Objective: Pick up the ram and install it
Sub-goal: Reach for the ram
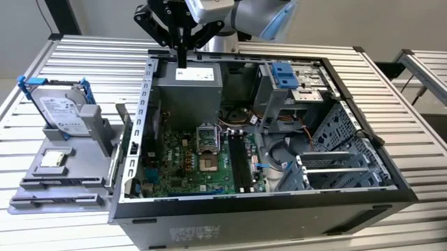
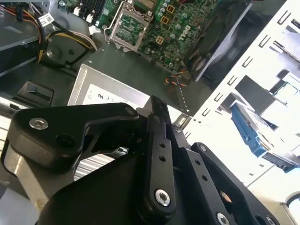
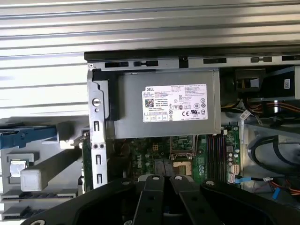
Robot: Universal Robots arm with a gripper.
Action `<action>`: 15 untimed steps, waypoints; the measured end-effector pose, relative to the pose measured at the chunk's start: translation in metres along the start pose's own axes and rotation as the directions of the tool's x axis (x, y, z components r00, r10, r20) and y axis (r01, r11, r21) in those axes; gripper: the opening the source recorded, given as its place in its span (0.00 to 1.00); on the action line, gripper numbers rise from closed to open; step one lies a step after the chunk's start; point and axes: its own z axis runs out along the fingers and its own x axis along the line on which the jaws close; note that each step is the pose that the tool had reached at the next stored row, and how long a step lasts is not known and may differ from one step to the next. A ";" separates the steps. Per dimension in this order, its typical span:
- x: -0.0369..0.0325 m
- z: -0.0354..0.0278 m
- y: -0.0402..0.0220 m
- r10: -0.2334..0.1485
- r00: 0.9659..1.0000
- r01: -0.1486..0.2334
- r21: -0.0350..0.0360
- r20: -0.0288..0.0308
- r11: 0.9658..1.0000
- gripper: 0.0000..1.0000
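On the exterior view's left, a grey moulded plastic parts tray (image 1: 28, 201) rests on the slatted metal table (image 1: 91, 57). A silver hard drive in a blue frame (image 1: 62, 112) stands upright in the tray, and a small square silver chip (image 1: 54, 158) lies flat nearer the camera. The 2 long grooves along the tray's near edge each hold a dark memory stick.

Just beside the tray sits an open grey metal computer case (image 1: 279, 214), its green motherboard (image 1: 181, 157) exposed. The black gripper (image 1: 181, 52) hangs above the far end of the case, over the grey box-shaped power supply (image 1: 188, 94). Its fingers are drawn together, and nothing drops below their tips. The ram, a flat blackish memory stick, is not clamped between them. In the second wrist view the black fingers (image 2: 157, 140) also sit close against each other.

Further right on the board, the long black memory slots (image 1: 239, 157) run side by side, well apart from the gripper. A metal drive cage with a blue latch (image 1: 283, 76) stands at the far right.

The pickup is not done yet, and the empty gripper has still to go to the tray for the ram. Installing would call for lining the stick up lengthwise over 1 slot and pressing it straight down.
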 end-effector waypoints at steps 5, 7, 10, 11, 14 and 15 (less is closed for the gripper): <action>0.0096 -0.0001 -0.0007 0.000 1.000 0.000 0.000 0.000 1.000 0.00; 0.0129 -0.0002 -0.0009 0.000 1.000 0.000 0.000 0.000 1.000 0.00; 0.0187 -0.0003 -0.0013 0.000 1.000 0.000 0.000 0.000 1.000 0.00; 0.0212 -0.0004 -0.0015 0.000 1.000 0.000 0.000 0.000 1.000 0.00; 0.0300 -0.0005 -0.0021 -0.001 1.000 0.001 0.000 0.000 1.000 0.00; 0.0323 -0.0006 -0.0023 -0.001 1.000 0.001 0.000 0.000 1.000 0.00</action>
